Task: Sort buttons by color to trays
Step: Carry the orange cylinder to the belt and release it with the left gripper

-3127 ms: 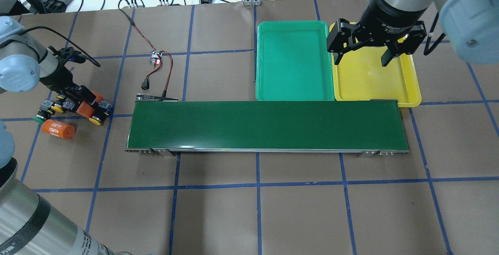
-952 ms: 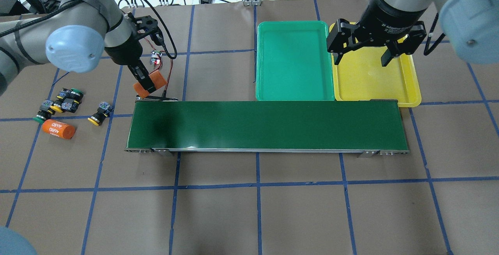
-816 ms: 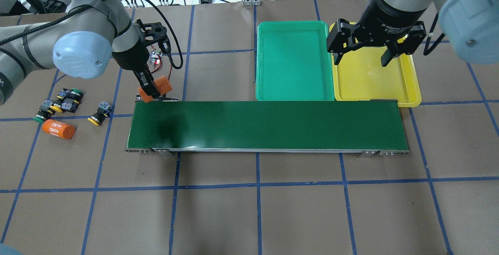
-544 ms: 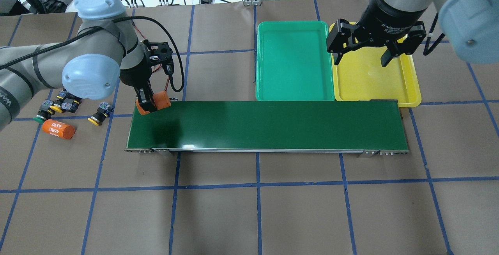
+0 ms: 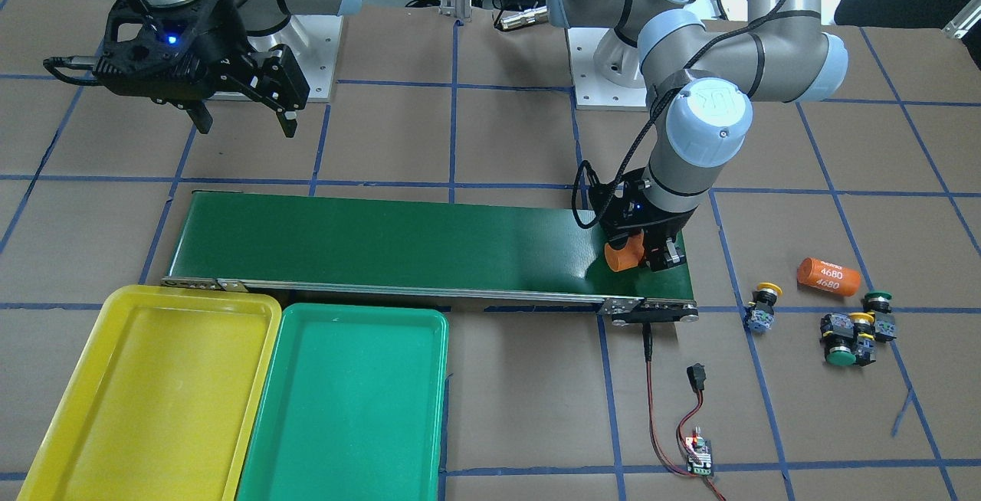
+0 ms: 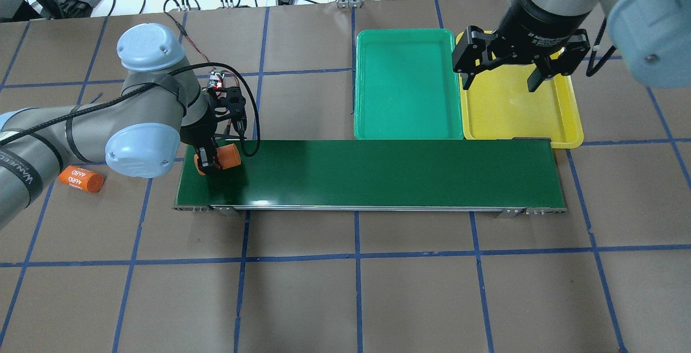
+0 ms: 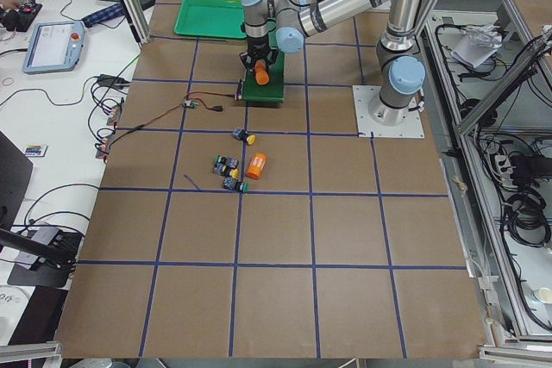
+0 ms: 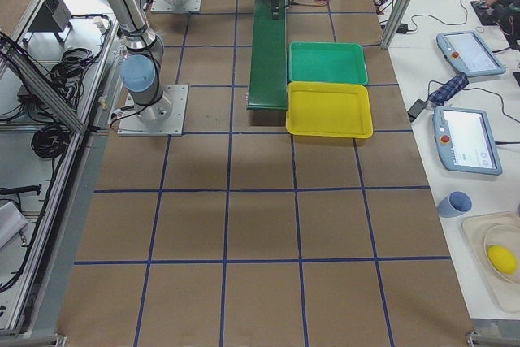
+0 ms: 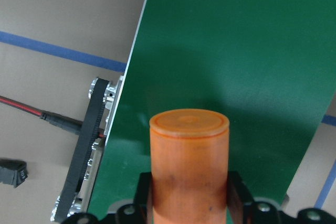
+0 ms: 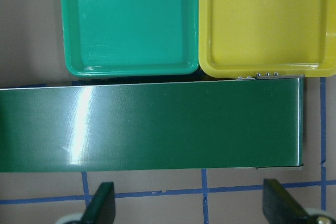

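Orange cylinder point(image 6: 225, 157), gripped by the left fingers point(image 9: 235, 192), hangs low over the left end of the conveyor belt point(image 6: 378, 172); right fingers point(image 6: 468, 75) spread above the belt. Next, likely release onto belt

Buttons: four, all on the tabletop point(image 5: 506, 141), well apart from both sets of fingers.
- Yellow caps: two. One lone yellow button point(image 5: 762, 306) and one clustered yellow button point(image 5: 862, 325).
- Green caps: two. An upper green button point(image 5: 879, 303) and a lower green button point(image 5: 841, 354), both in the same cluster of three.

Trays: two, one yellow tray point(image 5: 146, 394) and one green tray point(image 5: 345, 409).

Orange cylinders: two. A plain orange cylinder point(image 5: 622, 254) is pinched between the left fingers point(image 5: 664, 254). The 4680 cylinder point(image 5: 828, 275) lies well apart from them.

Conveyor belt point(image 5: 398, 244): one.

Arms: two, each with two fingers. The right fingers point(image 5: 288, 114) hold nothing.

Circuit board point(image 5: 699, 455) with wires: one.
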`<state>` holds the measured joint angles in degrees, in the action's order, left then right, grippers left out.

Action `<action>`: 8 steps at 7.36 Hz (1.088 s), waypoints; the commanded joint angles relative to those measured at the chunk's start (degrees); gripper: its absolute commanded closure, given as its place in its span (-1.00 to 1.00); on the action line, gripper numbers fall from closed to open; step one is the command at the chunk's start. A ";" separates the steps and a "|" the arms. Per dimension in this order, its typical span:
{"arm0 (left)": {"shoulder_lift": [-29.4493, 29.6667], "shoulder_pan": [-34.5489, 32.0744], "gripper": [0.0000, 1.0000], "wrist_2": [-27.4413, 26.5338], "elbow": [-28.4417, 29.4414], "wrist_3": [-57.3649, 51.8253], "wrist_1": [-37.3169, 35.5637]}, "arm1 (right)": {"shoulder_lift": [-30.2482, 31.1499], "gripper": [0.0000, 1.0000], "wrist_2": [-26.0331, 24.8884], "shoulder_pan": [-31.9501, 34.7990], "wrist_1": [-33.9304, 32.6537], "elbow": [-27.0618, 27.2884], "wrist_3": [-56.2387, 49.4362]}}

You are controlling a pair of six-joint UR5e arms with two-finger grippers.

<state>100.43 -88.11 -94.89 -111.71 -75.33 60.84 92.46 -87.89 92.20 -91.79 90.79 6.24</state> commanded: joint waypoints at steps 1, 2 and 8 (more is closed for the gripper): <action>1.16 -0.14 -0.06 0.50 -0.44 1.76 -2.72 | 0.00 -1.00 0.00 0.00 -0.05 0.00 0.00; 0.82 -0.31 -0.74 0.50 -0.35 1.77 -3.09 | 0.00 -1.00 0.00 0.00 0.03 -0.08 0.00; -0.41 6.67 -0.78 0.58 4.39 6.42 -0.56 | 0.00 -1.00 0.00 0.00 0.03 0.00 0.00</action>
<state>100.04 -85.34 -94.37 -108.41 -69.52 58.81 92.46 -87.84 92.19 -91.76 90.79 6.24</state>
